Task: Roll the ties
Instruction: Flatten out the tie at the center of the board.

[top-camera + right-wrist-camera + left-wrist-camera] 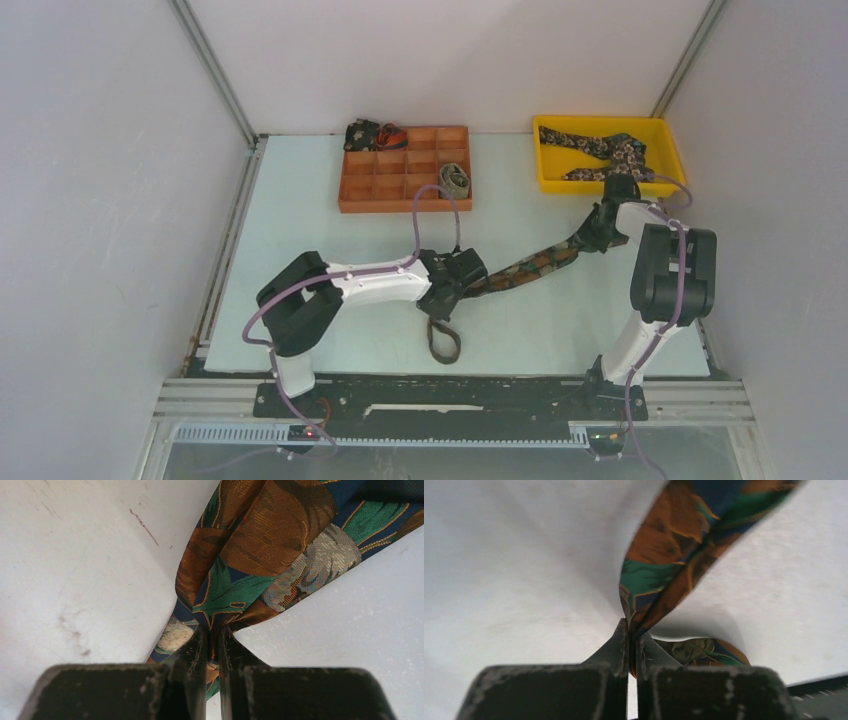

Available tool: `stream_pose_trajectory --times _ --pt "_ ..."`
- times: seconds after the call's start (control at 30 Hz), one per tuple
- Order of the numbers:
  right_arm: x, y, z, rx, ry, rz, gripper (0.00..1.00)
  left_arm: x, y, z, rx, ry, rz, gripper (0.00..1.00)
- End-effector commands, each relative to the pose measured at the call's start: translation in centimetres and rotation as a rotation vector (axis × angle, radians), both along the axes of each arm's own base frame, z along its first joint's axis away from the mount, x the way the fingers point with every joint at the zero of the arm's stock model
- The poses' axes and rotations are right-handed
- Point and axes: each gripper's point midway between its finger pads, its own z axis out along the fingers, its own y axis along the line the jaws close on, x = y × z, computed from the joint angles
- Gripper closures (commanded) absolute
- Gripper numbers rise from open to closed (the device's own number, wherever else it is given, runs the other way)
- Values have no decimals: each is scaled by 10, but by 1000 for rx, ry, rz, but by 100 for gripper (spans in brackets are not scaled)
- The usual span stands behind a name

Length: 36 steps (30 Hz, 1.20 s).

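Observation:
A rust, green and navy patterned tie (525,266) is stretched above the table between both grippers. My left gripper (452,290) is shut on its narrow part (659,580); the thin tail (443,340) hangs in a loop toward the near edge. My right gripper (598,228) is shut on the wide part (260,545), which bunches at the jaws. A dark floral tie (600,148) lies in the yellow tray (672,150). A rolled olive tie (455,178) sits in the orange organiser (350,200), and a dark rolled one (366,133) at its back left corner.
The orange divided organiser stands at the back centre and the yellow tray at the back right. Purple cables run along both arms. White walls close in the left, back and right sides of the pale table (290,220).

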Motion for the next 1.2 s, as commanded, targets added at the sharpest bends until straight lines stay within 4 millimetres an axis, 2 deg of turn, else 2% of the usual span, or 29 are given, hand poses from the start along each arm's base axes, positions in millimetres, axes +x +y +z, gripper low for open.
stream_pose_trajectory --times 0.0,0.13,0.23,0.27,0.33,0.43,0.57,0.7,0.8,0.9,1.0,1.17 --pt "4 11 8 50 -39 21 100 57 55 57 238 -376 29 100" --pt "11 18 8 88 -62 30 100 77 94 80 410 -569 70 100" --pt "13 23 5 108 -65 41 100 78 109 83 491 -641 78 100" --pt "13 24 3 112 -61 45 100 77 113 82 508 -652 77 97" --pt "10 24 -1 111 -47 49 100 71 114 73 518 -644 69 78" --pt "6 23 -6 104 -21 45 100 55 102 57 479 -596 41 67" --pt "5 19 -5 96 -18 34 98 28 74 45 387 -533 -18 47" --pt "7 18 2 97 -38 32 94 8 64 48 293 -452 -2 20" --pt "8 18 8 98 -55 36 92 -3 59 59 198 -402 50 2" --pt "9 19 15 100 -67 43 91 -17 50 66 87 -315 97 0" --pt "9 21 21 94 -70 56 91 -27 49 62 13 -223 153 0" --pt "8 22 27 86 -80 65 91 -27 61 54 -82 -129 240 0"
